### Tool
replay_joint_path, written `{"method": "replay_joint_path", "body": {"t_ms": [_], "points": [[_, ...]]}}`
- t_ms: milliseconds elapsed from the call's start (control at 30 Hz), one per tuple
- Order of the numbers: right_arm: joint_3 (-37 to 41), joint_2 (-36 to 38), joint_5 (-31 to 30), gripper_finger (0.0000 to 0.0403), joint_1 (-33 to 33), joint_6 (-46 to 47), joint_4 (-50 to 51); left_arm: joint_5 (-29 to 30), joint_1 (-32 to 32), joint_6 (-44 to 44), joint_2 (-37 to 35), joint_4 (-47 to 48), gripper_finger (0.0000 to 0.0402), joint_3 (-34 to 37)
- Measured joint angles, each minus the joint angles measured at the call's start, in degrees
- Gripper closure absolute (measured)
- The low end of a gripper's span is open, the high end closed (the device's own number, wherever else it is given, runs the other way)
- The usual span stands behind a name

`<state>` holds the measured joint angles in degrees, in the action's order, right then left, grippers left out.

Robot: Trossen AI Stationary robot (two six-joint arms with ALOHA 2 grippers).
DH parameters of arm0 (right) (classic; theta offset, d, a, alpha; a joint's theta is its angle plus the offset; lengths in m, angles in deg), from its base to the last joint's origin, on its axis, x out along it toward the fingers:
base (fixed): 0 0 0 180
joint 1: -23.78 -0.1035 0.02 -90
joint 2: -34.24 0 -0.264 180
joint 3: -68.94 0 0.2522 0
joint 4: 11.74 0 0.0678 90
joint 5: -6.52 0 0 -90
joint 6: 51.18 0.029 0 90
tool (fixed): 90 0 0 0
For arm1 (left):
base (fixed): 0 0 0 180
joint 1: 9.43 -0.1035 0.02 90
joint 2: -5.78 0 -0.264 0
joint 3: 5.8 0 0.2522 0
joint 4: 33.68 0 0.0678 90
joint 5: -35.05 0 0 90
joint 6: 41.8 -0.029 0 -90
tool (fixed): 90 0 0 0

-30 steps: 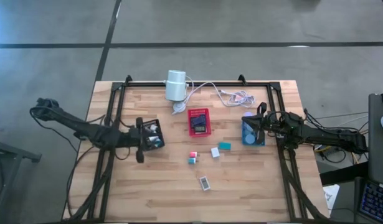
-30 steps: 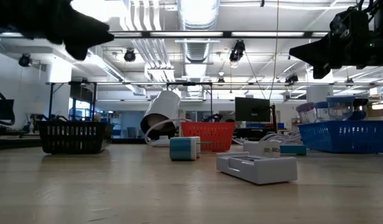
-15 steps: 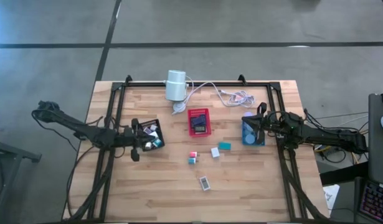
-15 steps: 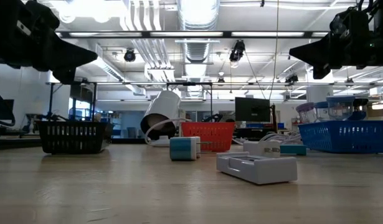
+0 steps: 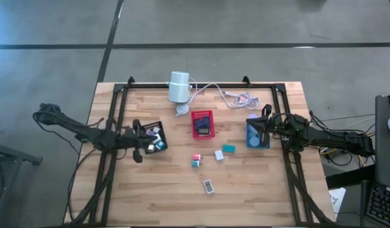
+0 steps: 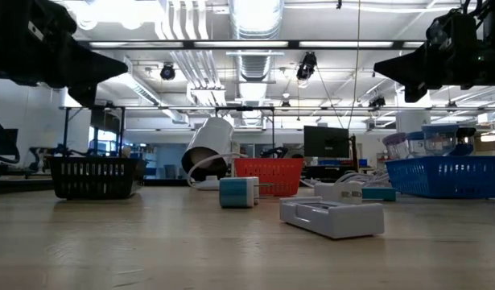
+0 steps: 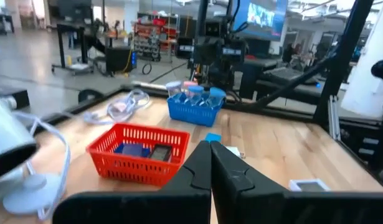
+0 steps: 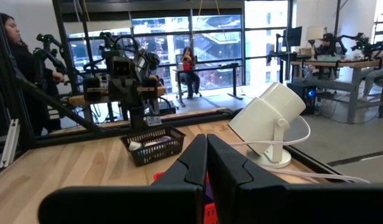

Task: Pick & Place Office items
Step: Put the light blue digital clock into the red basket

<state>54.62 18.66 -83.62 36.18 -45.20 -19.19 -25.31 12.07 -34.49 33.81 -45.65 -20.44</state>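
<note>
The left tool (image 5: 136,140) hangs at the outer edge of the black tray (image 5: 155,136) on the left half of the counter (image 5: 169,196), its fingers (image 7: 197,177) clenched together with nothing between them. The right tool (image 5: 259,126) is over the blue tray (image 5: 257,135) on the right half, fingers (image 8: 197,163) likewise pressed shut and empty. Several office items lie loose on the bare wood between the two trays: a pink-and-teal pair of small blocks (image 5: 196,160), a white block (image 5: 219,155) just beside a teal block (image 5: 228,149), and nearer the front edge a white flat piece (image 5: 208,185) lying apart from the rest. The black tray holds a few small pieces in white and blue — too small to tell apart from above. The red tray (image 5: 203,124) sits at the middle of the counter with a dark blue piece and a black piece inside, and the blue tray carries what look like small clear tubs, plus a pale disc. At the back edge stands a white cylinder (image 5: 179,87) with a cable (image 5: 214,88) trailing off to the right.
</note>
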Motion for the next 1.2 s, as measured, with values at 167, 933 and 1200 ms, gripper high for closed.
{"method": "replay_joint_path", "body": {"t_ms": [167, 933, 1200], "points": [[0.00, 0.00, 0.00, 0.0394, 0.01, 1.36, -0.02, -0.06, 0.07, -0.33, -1.06, -0.15, 0.0399, -0.54], [0.00, 0.02, 0.11, 0.0394, -0.01, 5.23, 0.98, 0.21, 0.11, -0.48, -1.42, 0.78, 0.0401, 0.13], [0.00, -0.08, 0.11, 0.0394, -0.02, 5.28, 1.47, 0.33, 0.11, -0.18, -1.10, 2.29, 0.0401, 0.18]]}}
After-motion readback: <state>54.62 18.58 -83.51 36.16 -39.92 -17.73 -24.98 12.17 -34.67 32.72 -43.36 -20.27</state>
